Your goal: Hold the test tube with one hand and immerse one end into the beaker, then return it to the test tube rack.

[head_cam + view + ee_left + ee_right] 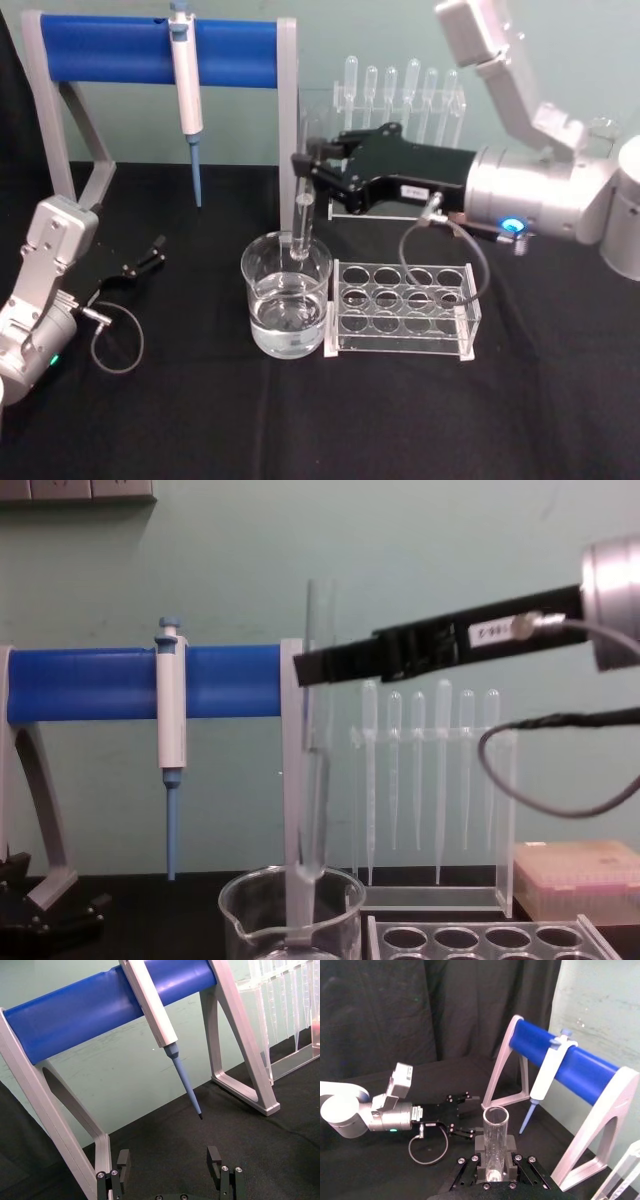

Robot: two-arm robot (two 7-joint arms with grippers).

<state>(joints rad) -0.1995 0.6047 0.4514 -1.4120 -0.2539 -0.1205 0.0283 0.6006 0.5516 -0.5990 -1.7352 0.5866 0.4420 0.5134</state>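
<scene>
One test tube (302, 225), upright, centre frame; right gripper (306, 168) clamped on its upper part, lower end inside one beaker (262, 300). One rack (400, 312) just right. Left gripper (143, 258) lower left, fingers apart.

The clear test tube (301, 228) hangs upright, its rounded end just inside the part-filled beaker (262, 300) beside the rack (402, 345).

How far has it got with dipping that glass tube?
Done: the right gripper holds the test tube upright, out of the rack. In hand: the tube's lower end is inside the beaker mouth; I cannot tell whether it touches the water. Left: putting the tube back in the rack. The left gripper rests open, off to the left.
</scene>
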